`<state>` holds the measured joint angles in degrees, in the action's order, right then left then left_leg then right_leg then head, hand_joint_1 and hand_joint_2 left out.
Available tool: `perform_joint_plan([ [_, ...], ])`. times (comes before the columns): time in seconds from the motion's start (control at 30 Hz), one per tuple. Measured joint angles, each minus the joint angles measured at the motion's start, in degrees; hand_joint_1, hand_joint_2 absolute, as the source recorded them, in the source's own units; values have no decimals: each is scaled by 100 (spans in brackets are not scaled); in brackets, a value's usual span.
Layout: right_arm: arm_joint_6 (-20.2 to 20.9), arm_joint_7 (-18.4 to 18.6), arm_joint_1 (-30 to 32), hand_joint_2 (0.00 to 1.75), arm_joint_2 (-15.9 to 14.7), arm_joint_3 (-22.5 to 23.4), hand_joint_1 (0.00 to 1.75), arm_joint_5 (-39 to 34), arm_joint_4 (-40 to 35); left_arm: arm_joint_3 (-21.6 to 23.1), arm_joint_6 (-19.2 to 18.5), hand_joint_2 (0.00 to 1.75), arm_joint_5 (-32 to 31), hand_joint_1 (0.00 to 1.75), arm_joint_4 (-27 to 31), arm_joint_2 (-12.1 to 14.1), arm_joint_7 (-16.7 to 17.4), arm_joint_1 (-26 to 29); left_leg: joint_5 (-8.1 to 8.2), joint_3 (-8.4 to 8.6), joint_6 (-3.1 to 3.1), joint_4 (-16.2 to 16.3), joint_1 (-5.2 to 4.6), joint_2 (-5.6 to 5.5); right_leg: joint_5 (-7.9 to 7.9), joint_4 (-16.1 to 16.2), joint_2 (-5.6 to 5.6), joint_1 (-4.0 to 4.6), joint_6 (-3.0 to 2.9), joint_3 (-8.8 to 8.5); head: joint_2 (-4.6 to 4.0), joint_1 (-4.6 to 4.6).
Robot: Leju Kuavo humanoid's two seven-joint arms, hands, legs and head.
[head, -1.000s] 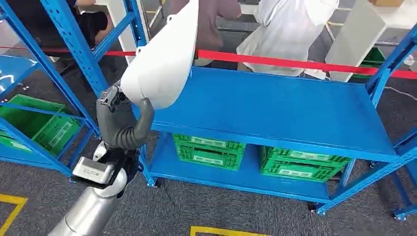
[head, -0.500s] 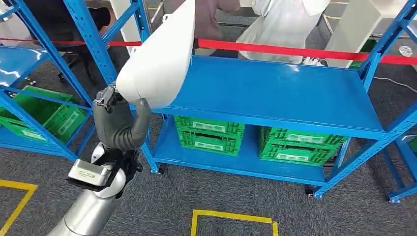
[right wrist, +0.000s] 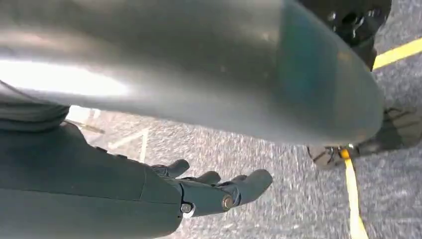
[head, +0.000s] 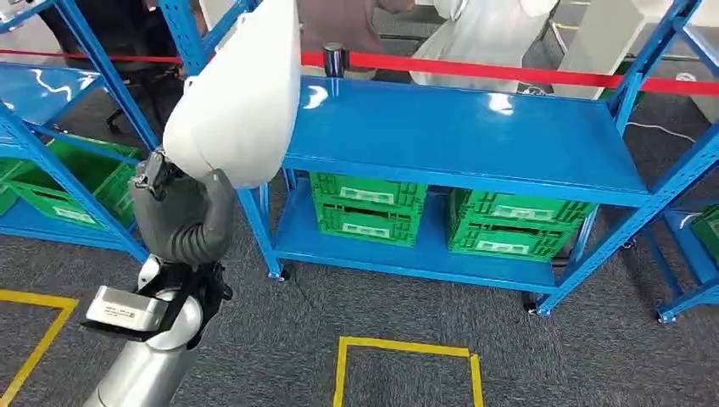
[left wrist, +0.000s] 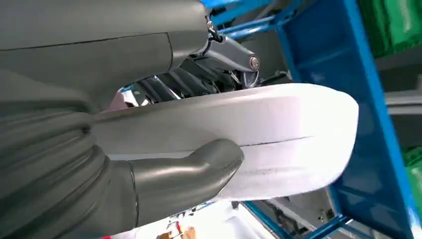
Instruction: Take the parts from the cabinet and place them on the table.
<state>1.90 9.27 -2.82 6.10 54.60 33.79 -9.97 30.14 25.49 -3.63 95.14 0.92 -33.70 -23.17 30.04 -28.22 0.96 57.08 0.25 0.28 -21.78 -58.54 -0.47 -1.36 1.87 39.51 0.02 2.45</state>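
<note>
Shifted as a whole since a second back — rack, crates and red tape all slid in the head view, so a turn of the camera, not of the things. Carried along through it: the white part, raised high in the left hand and now standing in front of the blue upright at the left end of the blue counter, its upper end reaching past the top of the picture.

Held by its lower, rounded end, thumb pressed across one broad face and the darker fingers closed behind the other — a clamp on the shell's edge rather than a wrap round it, likely because the piece is wide and smooth with no handle. Kept upright and lifted, probably to carry it clear of the rack without striking the frame. Not yet set down: part well above the bare blue top and off to its left end.

Left arm bent up from the lower left, wrist cocked back, palm toward the rack.

Right hand hanging low over the grey carpet, fingers stretched out and a little apart, holding nothing.

Green crates on the shelf below; people behind the red tape.
</note>
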Motion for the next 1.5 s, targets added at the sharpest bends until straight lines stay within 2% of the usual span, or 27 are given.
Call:
perform_joint_plan([
  [0.07,15,2,-4,0,7,2,0,-2,0,0,-37,175,0,175,15,-20,-18,6,-153,-182,52,6,-4,-7,-781,-680,4,1,27,199,0,-20],
  [0.13,22,-11,-13,0,7,15,0,-18,0,-2,-55,175,13,175,11,-20,-50,18,-308,-362,65,26,-30,-1,-1209,-1541,14,5,45,368,0,-20],
  [0.2,5,-28,-13,0,7,35,0,-44,0,-6,-59,175,22,175,7,-20,-63,35,-444,-587,47,78,-42,1,-933,-1757,15,16,27,221,0,-22],
  [0.27,-7,-50,-12,0,7,46,0,-72,0,-28,-57,175,39,175,15,-20,-96,34,-547,-777,19,146,-44,1,-600,-1073,17,37,-34,-386,0,-20],
  [0.3,-9,-55,-21,0,4,48,0,-77,0,-48,-59,175,53,175,35,-22,-98,30,-592,-837,0,192,-40,4,-702,-482,27,58,-91,-839,0,-17],
  [0.33,-13,-57,-31,0,4,48,0,-79,0,-57,-57,175,55,175,64,-24,-101,30,-626,-884,-37,210,-66,3,-978,-2,30,94,-142,-1133,0,-20],
  [0.43,-15,-52,-26,0,9,68,0,-85,0,-61,-57,175,55,175,85,-26,-114,22,-780,-873,-147,148,-32,24,-902,35,41,140,-195,-1056,0,-24],
  [0.47,-22,-55,-14,0,13,81,0,-85,0,-68,-57,175,55,175,90,-24,-105,27,-850,-900,-191,118,-59,19,-800,90,36,87,-247,-988,0,9],
  [0.5,-20,-59,-25,0,37,94,0,-85,2,-83,-50,175,55,175,90,-22,-107,34,-715,-956,-214,188,-32,-11,-727,103,-15,66,-282,-914,0,-4],
  [0.53,-20,-72,-25,0,37,103,0,-85,2,-96,-50,175,55,175,96,-22,-109,31,-367,-1037,-236,394,-35,-17,-649,103,-11,62,-332,-824,0,39],
  [0.6,-15,-87,-14,0,37,111,0,-85,0,-101,-46,175,55,175,98,-11,-118,42,337,-1226,-295,1177,-7,-15,-500,99,-16,66,-341,-637,0,61],
  [0.63,-2,-87,-11,0,37,118,0,-83,0,-105,-39,175,55,175,101,-7,-120,59,516,-1284,-313,1565,-5,-15,-427,94,-20,67,-339,-573,0,61],
  [0.7,11,-87,-11,0,37,131,0,-74,2,-111,-26,175,55,175,101,4,-138,97,344,-1167,-324,1866,-4,-16,-271,82,-25,67,-322,-369,0,79],
  [0.77,15,-87,-9,0,46,135,0,-72,2,-126,11,175,52,175,127,9,-151,112,-65,-605,-293,1230,-6,-16,-140,72,-27,68,-295,-194,0,87],
  [0.8,13,-87,-11,0,48,138,0,-72,2,-140,18,175,52,175,155,9,-155,112,-99,-210,-265,705,-9,-17,-80,65,-23,68,-281,-139,0,92],
  [0.83,0,-85,-12,0,52,138,0,-72,2,-146,24,175,50,175,195,9,-155,110,172,139,-230,134,-33,-18,-25,56,-20,85,-248,-104,0,94],
  [0.87,-9,-83,-8,0,55,140,0,-72,2,-149,28,175,41,175,230,7,-166,116,224,282,-184,-90,-59,-25,36,59,-17,82,-211,-96,0,90],
  [0.97,-22,-81,3,0,57,144,0,-72,2,-168,35,175,33,175,262,7,-168,126,89,130,-53,-71,-87,-24,231,160,-16,72,-87,-97,0,129],
  [1.0,-24,-81,13,0,50,151,0,-72,0,-170,35,175,33,175,262,4,-171,116,-8,69,6,-103,-28,0,197,132,-5,40,-67,-53,0,146],
  [1.07,-22,-72,17,0,52,151,0,-72,2,-173,35,175,31,175,280,-17,-170,124,-157,-96,67,-102,-25,7,-531,-356,21,47,-12,124,0,105],
  [1.13,-17,-76,19,0,52,151,0,-72,2,-177,37,175,26,175,286,-22,-157,137,-321,-283,73,-84,-28,8,-1152,-1303,23,34,41,340,0,94],
  [1.17,-17,-81,14,0,50,151,0,-72,2,-179,48,175,17,175,291,-22,-153,150,-395,-396,60,-67,-27,14,-1196,-1659,24,34,55,375,0,94],
  [1.23,-17,-81,13,0,46,151,0,-68,0,-184,55,175,7,175,291,-22,-147,185,-516,-605,23,-13,-15,25,-849,-1659,24,22,68,135,0,96],
  [1.3,-7,-83,12,0,33,151,0,-61,0,-188,55,175,-11,175,306,-24,-131,199,-604,-802,-37,82,11,26,-585,-809,23,1,79,-564,0,92],
  [1.33,-2,-83,-2,0,33,151,0,-55,0,-190,57,175,-18,175,326,-28,-129,199,-638,-867,-74,136,14,25,-818,-285,33,-16,97,-914,0,92],
  [1.37,2,-85,-13,0,33,151,0,-52,0,-199,59,175,-22,175,358,-30,-127,198,-668,-927,-112,186,-5,24,-994,91,75,46,32,-1125,0,87],
  [1.5,13,-79,-2,0,35,151,0,-41,2,-212,68,175,-35,175,372,-39,-114,219,-860,-949,-265,122,13,20,-842,51,58,43,-232,-949,0,81],
])
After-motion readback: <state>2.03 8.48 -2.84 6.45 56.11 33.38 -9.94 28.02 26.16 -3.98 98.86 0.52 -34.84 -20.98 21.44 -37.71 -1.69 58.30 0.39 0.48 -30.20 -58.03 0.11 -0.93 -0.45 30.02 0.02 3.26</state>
